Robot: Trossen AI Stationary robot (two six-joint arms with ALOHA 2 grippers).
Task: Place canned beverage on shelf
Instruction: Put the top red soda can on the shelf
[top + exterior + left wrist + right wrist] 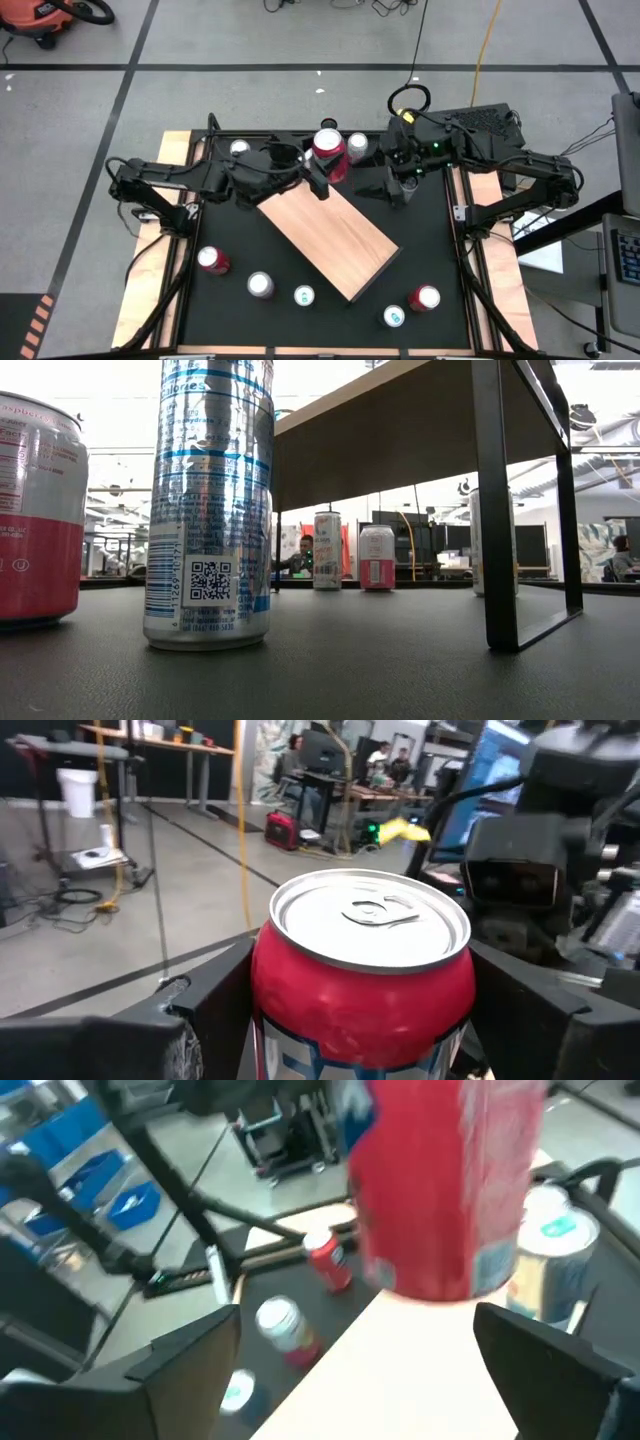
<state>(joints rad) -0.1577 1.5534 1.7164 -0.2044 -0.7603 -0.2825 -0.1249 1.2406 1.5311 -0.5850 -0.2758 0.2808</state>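
Red aluminium, silver lid up: the red drinks can (329, 152) sits between my left gripper (350, 1010) fingers, which pinch its sides just under the rim, and it hangs over the far corner of the thick pale wooden shelf slab (328, 233). My right gripper (355, 1370) stands spread wide just beside it, holding nothing, the can's lower half in front of it and clear of both fingers. I reckon this can is stiff enough if full but thin-walled, so a hard squeeze would dent it, and the smooth painted skin could slip. Best hold, I judge, is across the straight middle of the body, upright, not on the tapered shoulder near the lid.
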